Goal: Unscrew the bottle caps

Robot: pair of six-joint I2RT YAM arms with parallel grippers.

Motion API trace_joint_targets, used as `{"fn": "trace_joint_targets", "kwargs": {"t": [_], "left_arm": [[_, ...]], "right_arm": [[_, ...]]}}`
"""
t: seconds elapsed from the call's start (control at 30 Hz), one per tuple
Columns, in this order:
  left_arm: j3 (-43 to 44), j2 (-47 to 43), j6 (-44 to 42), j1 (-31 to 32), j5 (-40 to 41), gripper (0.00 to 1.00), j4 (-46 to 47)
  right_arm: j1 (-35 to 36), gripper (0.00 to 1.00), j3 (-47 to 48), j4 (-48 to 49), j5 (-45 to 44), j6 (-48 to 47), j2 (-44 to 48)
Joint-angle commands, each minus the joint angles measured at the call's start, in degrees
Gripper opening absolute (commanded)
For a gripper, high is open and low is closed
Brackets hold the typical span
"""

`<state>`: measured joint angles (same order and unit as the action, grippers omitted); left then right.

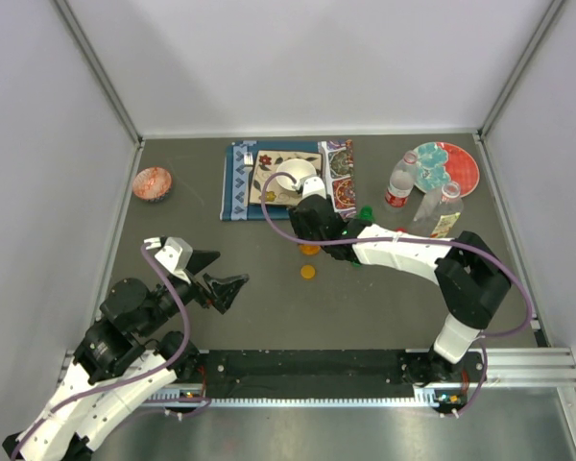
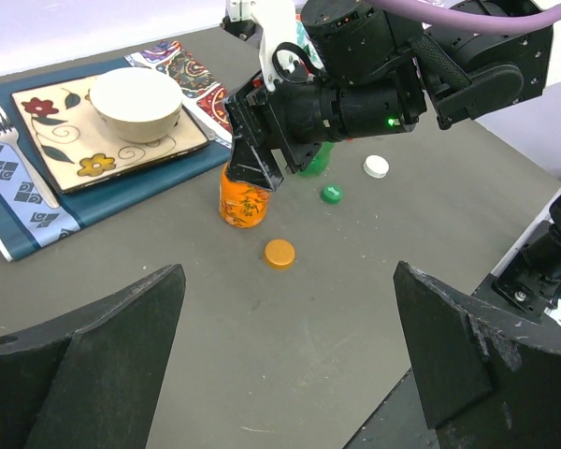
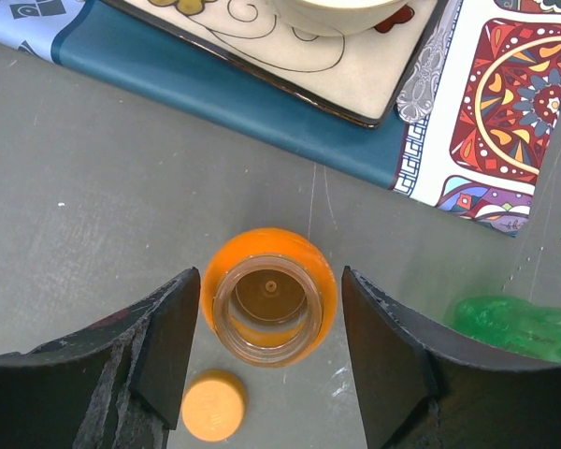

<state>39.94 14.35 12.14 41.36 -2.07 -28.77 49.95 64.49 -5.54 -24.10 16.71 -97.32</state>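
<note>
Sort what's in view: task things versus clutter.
Job: orange bottle, orange cap, green cap, white cap, green bottle, red-labelled bottle, larger clear bottle.
Lying about: white bowl, square plate, fork, blue placemat, round red plate.

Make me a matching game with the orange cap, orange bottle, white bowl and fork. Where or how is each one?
1 orange cap
2 orange bottle
3 white bowl
4 fork

A on the flowered plate
B on the blue placemat, beside the plate
C standing with its top open
D lying on the table

Pairs: 1-D, 2-C, 3-A, 4-B
</note>
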Motion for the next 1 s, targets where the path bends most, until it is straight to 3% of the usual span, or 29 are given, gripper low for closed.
{"fn": "trace_joint_targets", "kwargs": {"t": [0.0,0.27,0.57,0.8,0.97], "left_arm": [[-0.2,-0.1,0.9,0.0,-0.6,0.99,1.7],[0.0,-0.2,1.1,-0.1,-0.4,0.99,1.7],[0.8,2.7,3.1,0.0,5.4,0.99,2.8],[5.2,18.6,15.3,0.0,10.0,0.99,0.0],[5.3,23.3,16.0,-0.1,8.7,0.99,1.8]], "right_arm": [[-0.6,0.62,-0.3,1.1,-0.1,0.5,1.4],[-0.6,0.70,1.2,0.1,1.7,0.3,7.9],[-0.4,0.79,16.4,-12.4,0.9,-4.9,23.9],[0.2,0.81,0.0,-14.0,-2.4,-6.3,49.1],[0.2,0.84,-7.4,-18.6,-3.7,-4.3,59.8]]}}
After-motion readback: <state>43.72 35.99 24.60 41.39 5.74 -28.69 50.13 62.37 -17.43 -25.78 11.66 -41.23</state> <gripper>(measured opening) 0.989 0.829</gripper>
